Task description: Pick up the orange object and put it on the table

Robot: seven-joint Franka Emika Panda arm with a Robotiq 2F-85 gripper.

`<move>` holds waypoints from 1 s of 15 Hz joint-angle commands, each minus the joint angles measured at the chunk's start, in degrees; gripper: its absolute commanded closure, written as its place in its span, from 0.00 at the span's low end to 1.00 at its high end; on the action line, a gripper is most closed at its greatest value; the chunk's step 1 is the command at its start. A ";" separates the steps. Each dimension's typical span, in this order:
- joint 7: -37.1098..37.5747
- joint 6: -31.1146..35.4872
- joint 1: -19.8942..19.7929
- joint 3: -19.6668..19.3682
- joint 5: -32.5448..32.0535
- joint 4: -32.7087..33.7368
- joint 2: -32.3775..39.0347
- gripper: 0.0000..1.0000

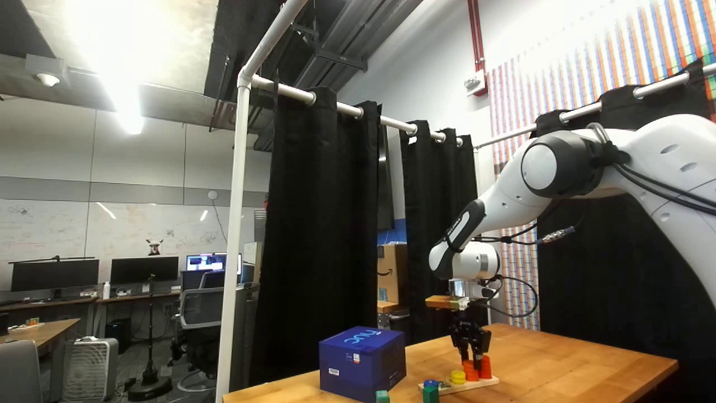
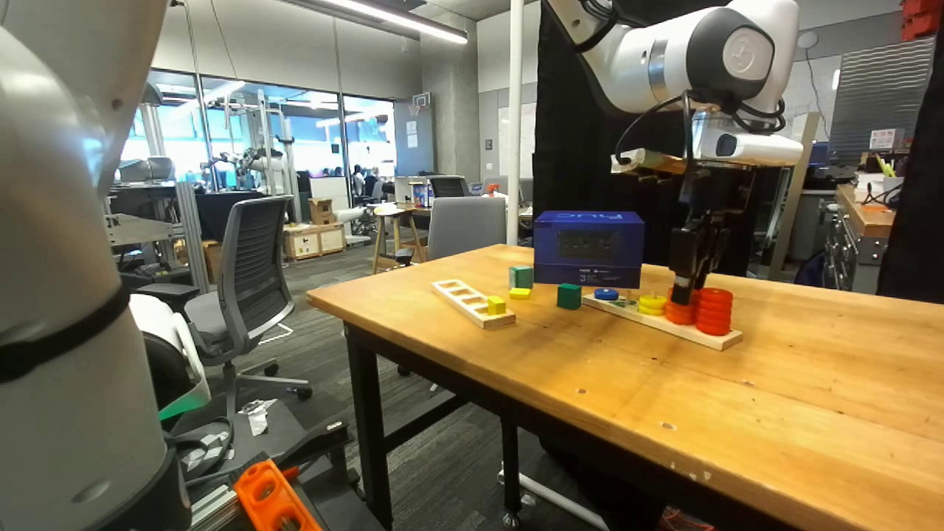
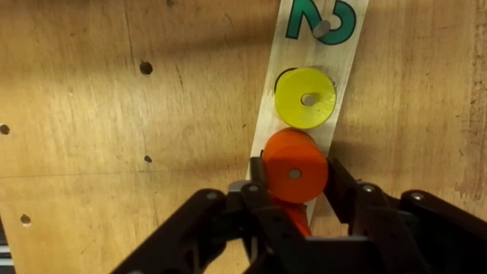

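The orange object is a short stack of orange rings [image 3: 296,190] on a peg of a wooden board [image 3: 266,118]. It shows in both exterior views [image 1: 469,374] [image 2: 678,315]. My gripper [image 3: 295,167] points down with one finger on each side of the rings. In the wrist view the fingers meet both sides of the stack with no gap seen. The peg end shows in the top ring's hole. The gripper also shows in an exterior view [image 2: 683,284]. The light brown wooden table [image 2: 811,391] lies under the board.
A taller red stack [image 2: 714,313] stands close behind the orange rings on the board. Yellow rings [image 2: 652,304] and a blue ring [image 2: 606,294] are on other pegs. A blue box [image 2: 590,251], green blocks [image 2: 568,296] and a slotted tray [image 2: 472,299] stand farther along.
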 commanded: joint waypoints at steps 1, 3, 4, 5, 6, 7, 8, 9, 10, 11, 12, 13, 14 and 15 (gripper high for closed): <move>0.94 -1.81 0.83 -0.79 -1.51 1.83 0.06 0.80; 1.35 -1.76 1.14 -0.93 -2.18 1.42 -0.80 0.80; 1.43 -1.82 1.26 -0.94 -2.52 1.32 -1.09 0.80; 1.59 -1.95 1.42 -0.95 -2.84 1.20 -1.50 0.80; 1.70 -2.11 1.56 -0.95 -3.10 1.12 -1.86 0.80; 1.91 -2.24 1.78 -0.97 -3.57 0.85 -2.53 0.80; 2.07 -2.43 1.97 -0.97 -4.09 0.65 -3.11 0.80; 2.42 -2.80 2.23 -0.96 -4.64 0.40 -3.94 0.80; 2.69 -3.36 2.44 -0.93 -5.18 0.29 -4.64 0.81; 2.98 -3.72 2.63 -0.86 -5.64 0.25 -5.27 0.81; 3.27 -4.07 2.79 -0.79 -6.21 0.22 -5.84 0.81; 3.45 -4.47 2.87 -0.69 -6.65 0.23 -6.31 0.81; 3.56 -4.81 2.91 -0.53 -6.90 0.50 -6.42 0.81; 3.66 -5.29 2.95 -0.41 -7.10 0.68 -6.62 0.81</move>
